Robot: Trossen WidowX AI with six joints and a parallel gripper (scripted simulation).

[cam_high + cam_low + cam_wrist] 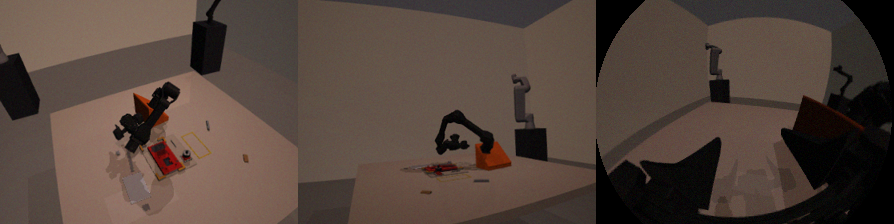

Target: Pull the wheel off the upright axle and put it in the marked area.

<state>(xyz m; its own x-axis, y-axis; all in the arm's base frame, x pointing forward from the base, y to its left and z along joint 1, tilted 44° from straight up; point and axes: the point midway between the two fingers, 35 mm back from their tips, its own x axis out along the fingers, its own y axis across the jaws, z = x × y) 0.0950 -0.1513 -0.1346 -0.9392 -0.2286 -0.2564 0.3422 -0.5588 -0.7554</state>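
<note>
The wheel (186, 154) is small and dark with a red base. It stands on its upright axle at the right edge of the pale fixture plate, next to a red board (163, 157) (442, 168). The marked area is a yellow rectangle outline (202, 143) on the table just right of the wheel. My gripper (116, 132) (463, 145) (752, 136) is open and empty. It hangs in the air well left of the wheel, pointing level across the table. In the wrist view only the two dark fingers, the orange wedge base and the far room show.
The arm's orange wedge base (160, 117) (493, 157) stands behind the fixture. A grey sheet (136, 188), a small grey stick (207, 125), a tan block (245, 158) and a small grey knob (118, 153) lie on the table. Black pedestals (207, 46) stand beyond it.
</note>
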